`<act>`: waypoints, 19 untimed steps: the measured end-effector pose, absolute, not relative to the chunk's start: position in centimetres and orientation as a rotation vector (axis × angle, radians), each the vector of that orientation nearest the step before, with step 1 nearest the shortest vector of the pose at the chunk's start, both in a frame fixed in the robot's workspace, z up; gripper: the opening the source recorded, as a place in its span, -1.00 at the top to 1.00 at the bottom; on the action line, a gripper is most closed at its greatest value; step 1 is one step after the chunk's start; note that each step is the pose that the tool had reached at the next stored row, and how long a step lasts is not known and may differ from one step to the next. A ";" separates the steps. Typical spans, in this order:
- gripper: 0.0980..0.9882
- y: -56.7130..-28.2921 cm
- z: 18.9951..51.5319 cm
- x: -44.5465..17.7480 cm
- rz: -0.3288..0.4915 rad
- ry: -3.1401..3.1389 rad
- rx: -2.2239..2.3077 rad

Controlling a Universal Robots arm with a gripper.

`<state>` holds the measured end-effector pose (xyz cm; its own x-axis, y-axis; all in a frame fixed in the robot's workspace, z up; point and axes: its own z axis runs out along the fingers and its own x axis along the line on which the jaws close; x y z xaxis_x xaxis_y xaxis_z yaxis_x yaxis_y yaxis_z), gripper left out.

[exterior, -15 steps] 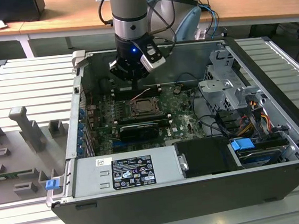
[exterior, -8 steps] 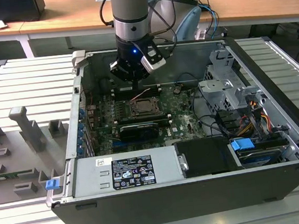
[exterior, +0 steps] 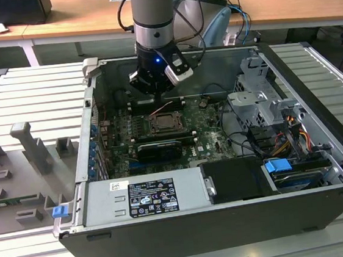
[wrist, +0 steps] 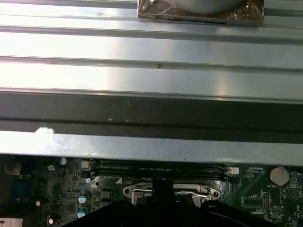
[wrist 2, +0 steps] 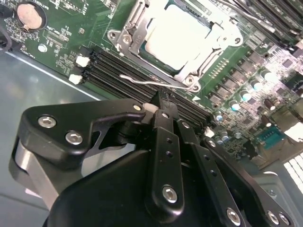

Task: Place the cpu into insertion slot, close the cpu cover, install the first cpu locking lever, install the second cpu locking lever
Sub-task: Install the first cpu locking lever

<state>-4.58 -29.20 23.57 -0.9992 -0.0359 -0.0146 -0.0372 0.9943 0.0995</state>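
In the exterior view my gripper (exterior: 156, 97) hangs inside the open computer case, just behind the insertion slot (exterior: 165, 124) on the green motherboard. The second wrist view shows the cpu (wrist 2: 177, 35), pale and square, lying in the slot. The silver cpu cover (wrist 2: 207, 53) lies flat around it. A thin wire locking lever (wrist 2: 142, 81) runs along the slot's near side. My gripper (wrist 2: 162, 100) is shut, and its tips sit right at this lever; whether they touch it I cannot tell. In the first wrist view the gripper (wrist: 163, 185) covers the middle of the lever (wrist: 196, 192).
Long black memory slots (wrist 2: 106, 68) run between the slot and the grey case wall (wrist: 151, 109). A coin battery (wrist 2: 31, 15) and several capacitors (wrist 2: 246, 94) stand on the board. A drive cage (exterior: 261, 104) with cables is at the exterior view's right, and a power supply (exterior: 148, 195) at the front.
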 end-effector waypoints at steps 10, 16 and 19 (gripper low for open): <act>0.98 -29.1 22.8 -3.9 0.157 3.125 -0.079; 0.98 -28.7 21.8 -3.1 0.157 3.125 -0.078; 0.98 -28.6 21.2 -2.6 0.156 3.126 -0.078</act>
<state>-2.57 -28.60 21.19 -0.9987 -0.0495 -0.0136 -0.0506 0.9938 0.0994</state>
